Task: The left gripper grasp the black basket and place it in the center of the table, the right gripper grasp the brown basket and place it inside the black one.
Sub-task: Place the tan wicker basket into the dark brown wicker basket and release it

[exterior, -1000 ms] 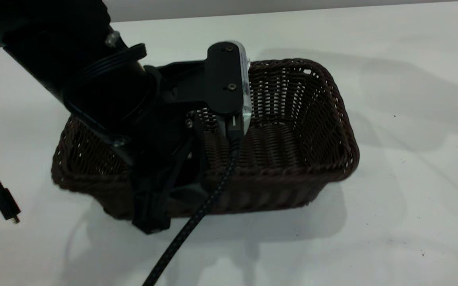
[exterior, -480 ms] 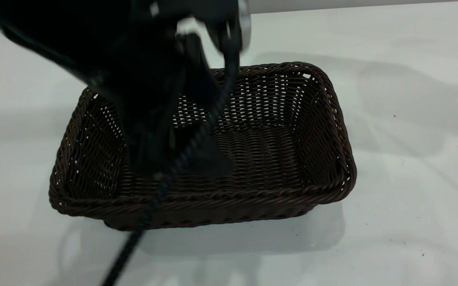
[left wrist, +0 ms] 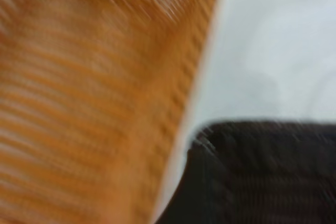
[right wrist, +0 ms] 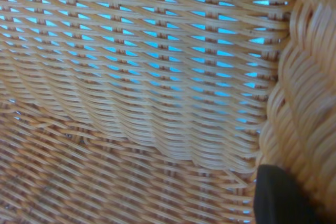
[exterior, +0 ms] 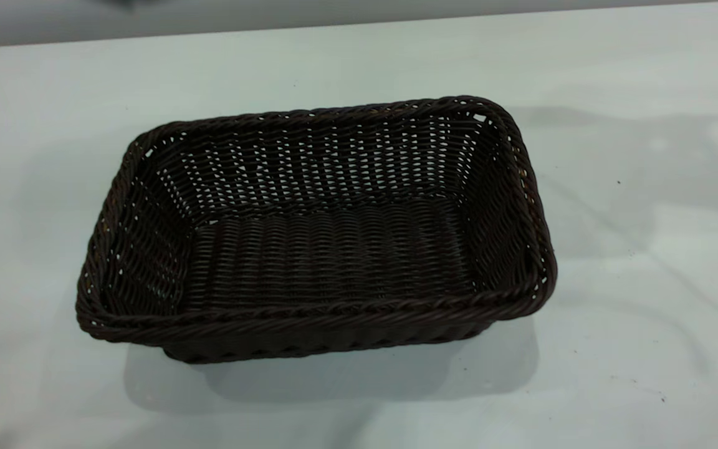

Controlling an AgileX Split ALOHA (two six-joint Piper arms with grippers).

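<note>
Neither gripper appears in the exterior view. Only one black fingertip of the right gripper [right wrist: 281,198] shows in the right wrist view, right against the braided rim of the rectangular orange-tan woven brown basket [right wrist: 136,77]; whether the fingers are clamped on that rim or spread cannot be told. The left gripper is out of sight in every view, so how it stands cannot be told either.

The rectangular, very dark brown-black woven black basket [exterior: 315,231] sits upright and alone on the broad flat white table [exterior: 646,280], roughly at the middle of the exterior view, its long sides running left to right. Nothing lies inside it.

The left wrist view is blurred: the orange-tan basket fills one side of it, a corner of the dark basket [left wrist: 268,177] shows beside it, and a strip of white tabletop lies between the two.
</note>
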